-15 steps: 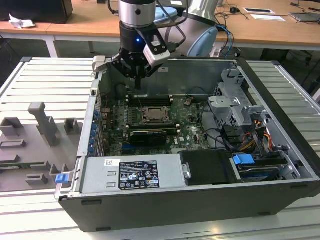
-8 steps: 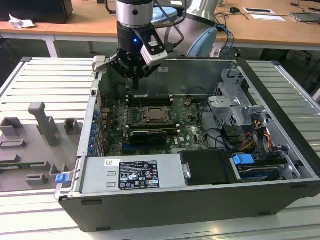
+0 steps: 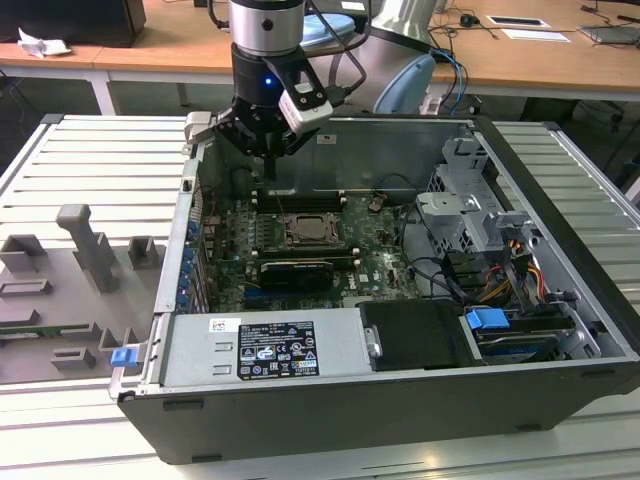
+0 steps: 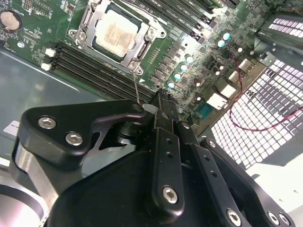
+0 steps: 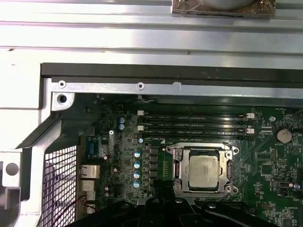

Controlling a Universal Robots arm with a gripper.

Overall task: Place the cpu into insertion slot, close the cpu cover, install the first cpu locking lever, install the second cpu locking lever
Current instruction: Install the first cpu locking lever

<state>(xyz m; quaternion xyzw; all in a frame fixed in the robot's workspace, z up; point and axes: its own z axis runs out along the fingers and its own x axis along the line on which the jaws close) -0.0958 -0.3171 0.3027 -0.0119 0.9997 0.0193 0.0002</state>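
Green motherboard: cpu seated under cpu cover; labels unreadable.

Behind my work surface: wooden desks across the frame's top, papers upper right, crumpled paper upper left. Ribbed grey metal table spans left and right edges. Even, bright light.

— What does the arm look like in the exterior view?
— It has a silvery round wrist segment above a black housing with a small blue light, a white box clipped to one side, and dark cables looping off behind it.
— And the gripper in the second wrist view?
— It is matte black, with rounded link plates and silver hex-socket screws set into them.
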